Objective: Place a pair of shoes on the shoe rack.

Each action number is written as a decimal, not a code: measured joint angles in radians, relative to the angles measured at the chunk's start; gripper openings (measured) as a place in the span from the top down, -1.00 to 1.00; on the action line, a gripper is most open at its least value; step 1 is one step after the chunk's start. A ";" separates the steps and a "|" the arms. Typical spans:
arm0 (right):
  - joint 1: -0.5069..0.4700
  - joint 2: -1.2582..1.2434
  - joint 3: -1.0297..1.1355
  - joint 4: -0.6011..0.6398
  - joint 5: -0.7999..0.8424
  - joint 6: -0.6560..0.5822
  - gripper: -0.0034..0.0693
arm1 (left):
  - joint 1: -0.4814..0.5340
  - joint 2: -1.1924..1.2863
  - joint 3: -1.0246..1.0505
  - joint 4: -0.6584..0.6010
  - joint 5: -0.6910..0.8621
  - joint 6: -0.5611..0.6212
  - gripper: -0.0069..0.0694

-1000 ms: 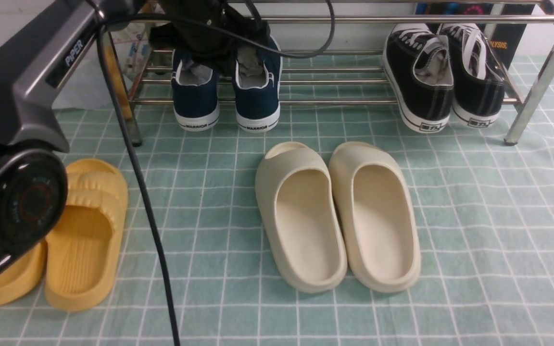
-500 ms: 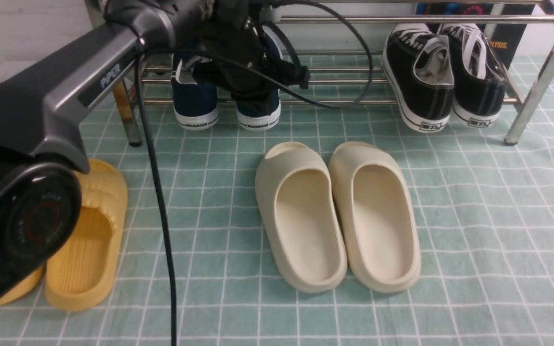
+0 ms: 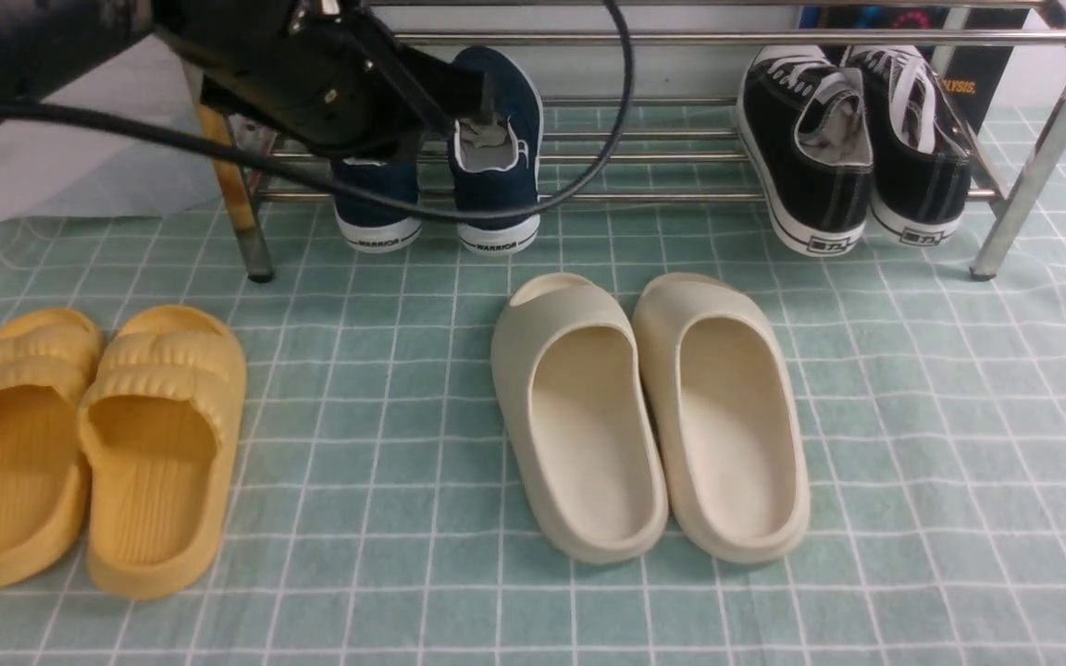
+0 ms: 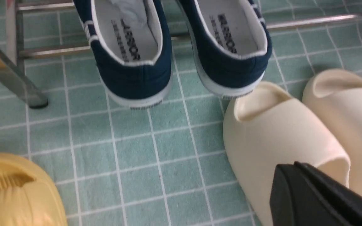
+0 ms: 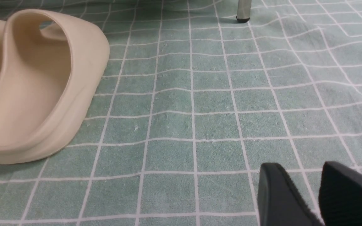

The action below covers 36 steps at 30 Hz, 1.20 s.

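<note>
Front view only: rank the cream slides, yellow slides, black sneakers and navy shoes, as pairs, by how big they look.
1. cream slides and yellow slides: alike, unranked.
2. black sneakers.
3. navy shoes, partly hidden by the left arm.
The last two pairs sit farther back, so true size is unsure.

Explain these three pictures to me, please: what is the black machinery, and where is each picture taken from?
This is a robot with two arms, each ending in a two-fingered gripper. The wide picture comes from a camera between the arms, looking forward. The other two come from cameras on the wrists. On the green checked cloth lie cream slides and yellow slides. The navy shoes sit on the chrome shoe rack, heels toward the camera, with black lace-up sneakers further along. The left gripper, the black shape in its wrist picture, hangs near the navy shoes, shut and empty. The right gripper hovers over bare cloth, fingers slightly apart, holding nothing.
</note>
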 joint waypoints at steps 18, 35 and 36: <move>0.000 0.000 0.000 0.000 0.000 0.000 0.25 | 0.000 -0.783 0.759 0.144 -0.601 -0.040 0.85; 0.000 0.000 0.000 0.000 0.000 0.000 0.25 | 0.000 -1.250 1.258 0.192 -0.711 -0.082 0.85; 0.000 0.000 0.000 0.000 0.000 0.000 0.25 | 0.000 -1.250 1.277 0.192 -0.710 -0.082 0.85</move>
